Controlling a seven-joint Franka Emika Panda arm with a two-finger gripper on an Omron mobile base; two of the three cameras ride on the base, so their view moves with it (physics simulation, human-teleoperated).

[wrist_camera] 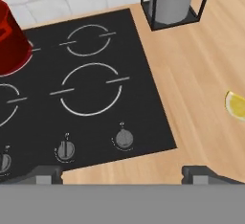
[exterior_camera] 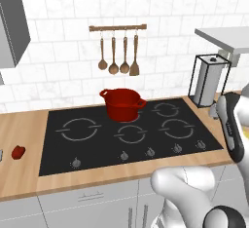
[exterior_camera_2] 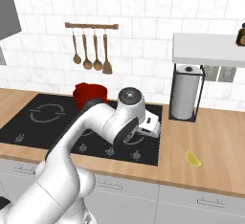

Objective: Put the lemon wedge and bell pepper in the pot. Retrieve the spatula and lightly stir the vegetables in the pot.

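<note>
Over by the right counter your gripper (wrist_camera: 122, 173) hangs wide open; that tiny lemon wedge (wrist_camera: 236, 106) could easily skid away.

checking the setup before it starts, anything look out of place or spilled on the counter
Nothing spilled or damaged. Two bits of food lie loose on the wooden counter, far apart: the lemon wedge right of the cooktop and the bell pepper left of it. The pot stands upright on a back burner.
</note>
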